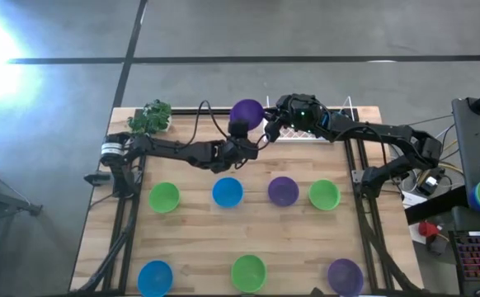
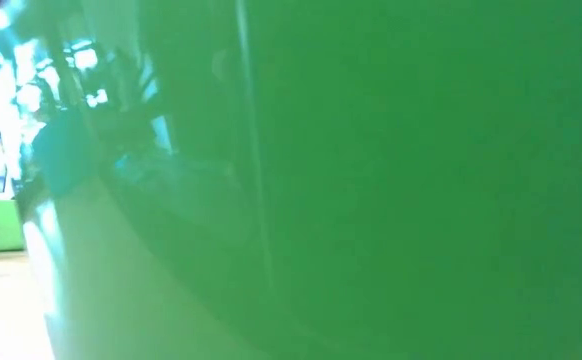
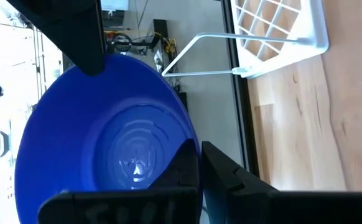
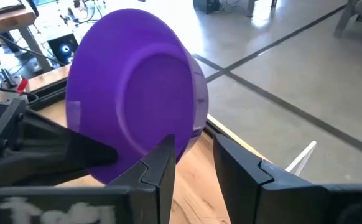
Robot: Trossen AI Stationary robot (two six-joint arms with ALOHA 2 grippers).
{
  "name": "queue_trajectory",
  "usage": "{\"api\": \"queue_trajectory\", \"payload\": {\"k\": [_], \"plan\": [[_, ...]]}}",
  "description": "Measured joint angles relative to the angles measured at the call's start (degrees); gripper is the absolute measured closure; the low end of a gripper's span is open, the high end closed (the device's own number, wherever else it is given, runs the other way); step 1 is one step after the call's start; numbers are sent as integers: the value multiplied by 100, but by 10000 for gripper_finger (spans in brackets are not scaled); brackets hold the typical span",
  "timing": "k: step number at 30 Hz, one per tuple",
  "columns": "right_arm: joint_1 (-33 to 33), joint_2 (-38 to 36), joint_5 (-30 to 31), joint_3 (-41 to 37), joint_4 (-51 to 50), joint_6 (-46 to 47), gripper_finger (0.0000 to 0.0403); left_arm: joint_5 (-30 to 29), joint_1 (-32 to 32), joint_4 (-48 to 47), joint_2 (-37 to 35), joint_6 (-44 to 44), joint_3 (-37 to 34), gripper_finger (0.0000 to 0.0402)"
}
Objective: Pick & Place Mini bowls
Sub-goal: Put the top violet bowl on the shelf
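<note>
Looks like a handover above the twelve o'clock edge of the bench (image 1: 199,235): small round purple plastic bowl (image 1: 247,112) held on edge, off the wood, by the left gripper (image 1: 241,130), jaws clamped on its rim. Right gripper (image 4: 190,148) at the bowl's three o'clock, jaws apart, astride the rim. Best to seat the rim deep between those jaws, close firmly, only then release the left, keeping clear of the white wire rack (image 3: 280,28) just behind. Cannot tell whether the right jaws touch it. Low view mostly blocked by a green bowl (image 2: 371,180) against the lens; six other bowls (image 1: 228,192) toward six o'clock
</note>
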Motion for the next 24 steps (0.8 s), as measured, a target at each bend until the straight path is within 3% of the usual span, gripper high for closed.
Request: {"api": "queue_trajectory", "payload": {"k": [17,24], "plan": [[-22,11,-27,-13,87,-201,298,608,-30,-384,0,-124,0,401],[-10,11,-403,-26,44,-541,298,704,-47,-384,0,-97,0,401]]}}
